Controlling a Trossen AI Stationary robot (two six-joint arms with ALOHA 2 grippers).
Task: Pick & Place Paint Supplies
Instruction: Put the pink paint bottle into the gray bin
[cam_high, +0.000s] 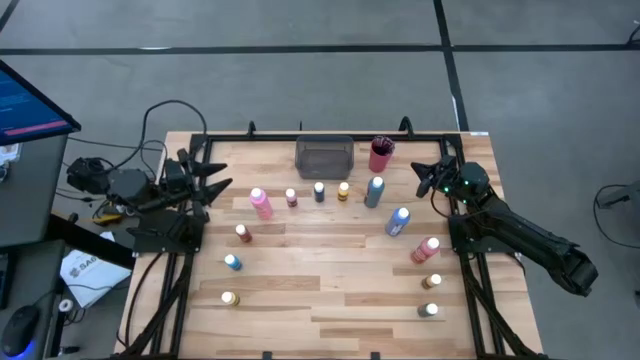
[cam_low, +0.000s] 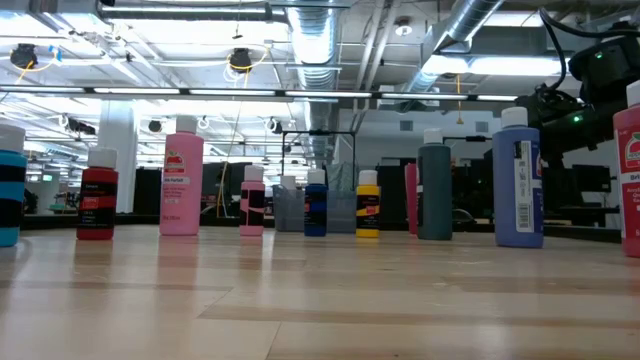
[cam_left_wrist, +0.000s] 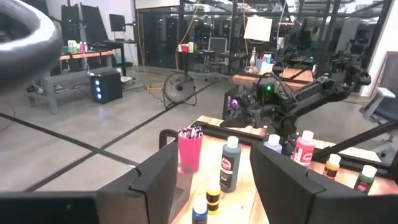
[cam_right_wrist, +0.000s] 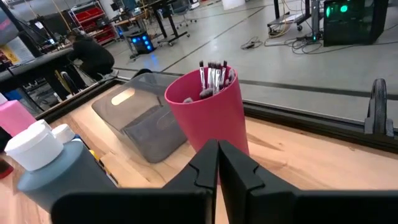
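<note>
The right gripper (cam_right_wrist: 218, 163), clenched and empty, hovers just in front of the red cup (cam_right_wrist: 210, 111), which holds the brushes (cam_right_wrist: 213, 76). The left gripper (cam_left_wrist: 213, 177) is spread, empty; paint bottles (cam_high: 375, 191) stand beyond it on the table (cam_high: 330, 290).

Bright ceiling strip lights (cam_low: 200, 92) above the table (cam_high: 330, 290) light it evenly, shadows beside the bottles (cam_high: 261, 203) stay faint, and its near planks blur.

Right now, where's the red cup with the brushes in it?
In the high view the red cup stands at the table's far edge, right of centre, just right of the grey tray and behind the tall grey-blue bottle.
</note>
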